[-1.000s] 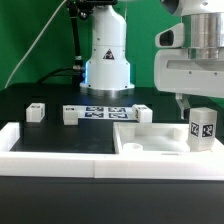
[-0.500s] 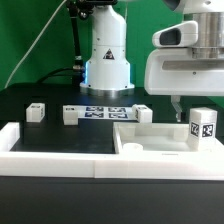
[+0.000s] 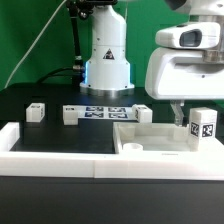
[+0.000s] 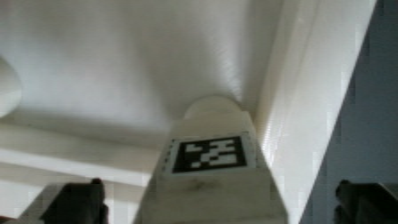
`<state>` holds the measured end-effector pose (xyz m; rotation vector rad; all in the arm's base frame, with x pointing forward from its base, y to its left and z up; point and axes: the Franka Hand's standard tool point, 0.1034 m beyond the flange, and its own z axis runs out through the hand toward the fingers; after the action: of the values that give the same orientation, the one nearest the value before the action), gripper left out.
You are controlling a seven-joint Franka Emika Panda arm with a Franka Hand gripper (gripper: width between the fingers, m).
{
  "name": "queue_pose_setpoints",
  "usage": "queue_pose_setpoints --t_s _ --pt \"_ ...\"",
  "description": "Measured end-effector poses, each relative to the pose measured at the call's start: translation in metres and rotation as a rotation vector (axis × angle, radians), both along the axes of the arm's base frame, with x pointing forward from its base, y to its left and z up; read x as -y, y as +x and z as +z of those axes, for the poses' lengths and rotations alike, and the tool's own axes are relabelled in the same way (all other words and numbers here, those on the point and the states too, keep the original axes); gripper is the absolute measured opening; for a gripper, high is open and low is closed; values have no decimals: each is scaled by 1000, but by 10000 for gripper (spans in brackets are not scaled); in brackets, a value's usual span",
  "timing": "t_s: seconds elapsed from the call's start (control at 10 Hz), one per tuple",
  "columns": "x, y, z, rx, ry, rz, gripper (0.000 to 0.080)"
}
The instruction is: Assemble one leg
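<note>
The leg (image 3: pixel 203 126), a small white block with a black-and-white tag, stands upright in the right corner of the large white tray-like part (image 3: pixel 150 140). My gripper (image 3: pixel 190 114) hangs just above and around it, jaws open. In the wrist view the leg (image 4: pixel 217 160) sits between my two dark fingertips (image 4: pixel 80 202), with a gap on each side, and my gripper (image 4: pixel 222 208) is not touching it. The tray's white wall (image 4: pixel 329 80) runs close beside the leg.
Three more small white tagged blocks stand on the black table: one at the exterior view's left (image 3: pixel 36 111), one (image 3: pixel 70 116) beside the marker board (image 3: pixel 105 113), one (image 3: pixel 143 114) behind the tray. A white L-shaped wall (image 3: pixel 50 145) edges the front. The robot base (image 3: pixel 107 60) stands behind.
My hand has shifted a little toward the exterior view's left and slightly lower over the leg. The leg has not moved.
</note>
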<state>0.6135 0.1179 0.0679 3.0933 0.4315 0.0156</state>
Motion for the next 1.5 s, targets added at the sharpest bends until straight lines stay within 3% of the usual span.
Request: queue_pose_setpoints --t_s 0.1,0.2,0.3,0.5,0.8,1.0,1.5 --pt "0 0 0 0 1 8 648" --pt "0 0 0 0 1 4 524" --pt "0 0 0 0 1 4 524" --pt "0 0 0 0 1 4 289" --pt "0 0 0 0 2 -23 290" --pt "-1 0 -1 8 39 -321 290" --pt "-4 0 -2 16 77 -976 290"
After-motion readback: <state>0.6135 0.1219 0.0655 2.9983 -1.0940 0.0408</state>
